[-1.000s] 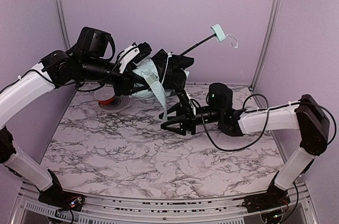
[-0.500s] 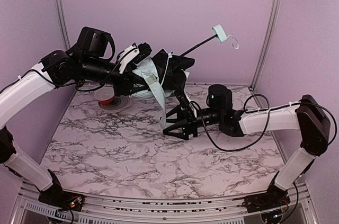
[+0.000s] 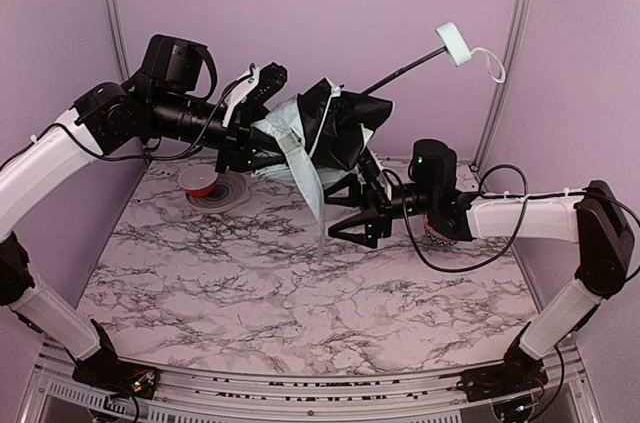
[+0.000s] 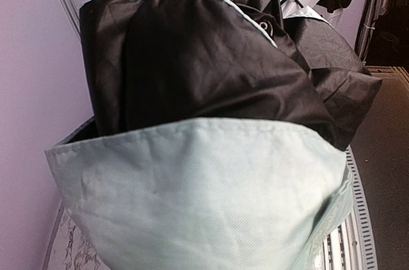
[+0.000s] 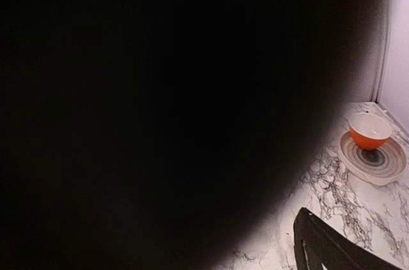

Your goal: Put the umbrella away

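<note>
The left tool [image 3: 262, 146] grips the umbrella [image 3: 340, 128] above the bench [image 3: 230, 283]'s far edge; the right tool [image 3: 352, 215] gapes open beneath.

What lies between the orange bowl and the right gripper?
In the top view, the umbrella hangs between them, its mint canopy drooping toward the marble.

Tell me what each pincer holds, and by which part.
The left pincer grips the umbrella by its bunched canopy, keeping it off the table. The right pincer is open just below it, holding nothing.
</note>
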